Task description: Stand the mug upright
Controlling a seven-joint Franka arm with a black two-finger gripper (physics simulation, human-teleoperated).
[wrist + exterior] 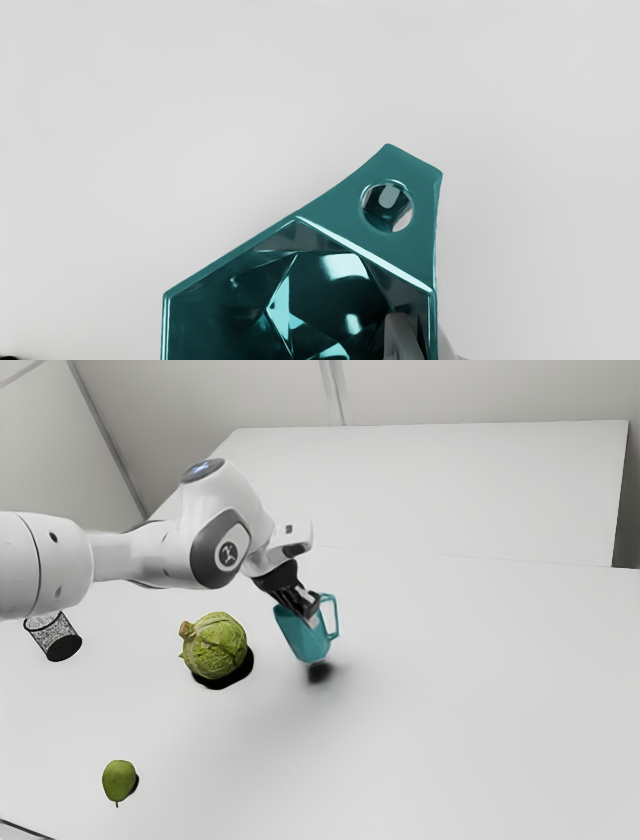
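Observation:
In the exterior view my gripper [311, 614] reaches down to the rim of the teal mug [303, 640]. The mug leans, its mouth up toward my hand and its handle on the exterior view's right; a dark shadow lies just below its base, apart from it, so it hangs a little above the table. In the wrist view the gripper [426, 341] pinches one wall of the mug [417, 255] beside the handle, one finger inside the mouth and the other outside. The six-sided mouth faces the camera, and its near part is cut off.
A green cabbage [214, 646] sits on the white table [450, 710], on the exterior view's left of the mug. Farther that way are a black mesh cup [53, 636] beneath the arm and a green pear [119, 780] nearer the exterior camera.

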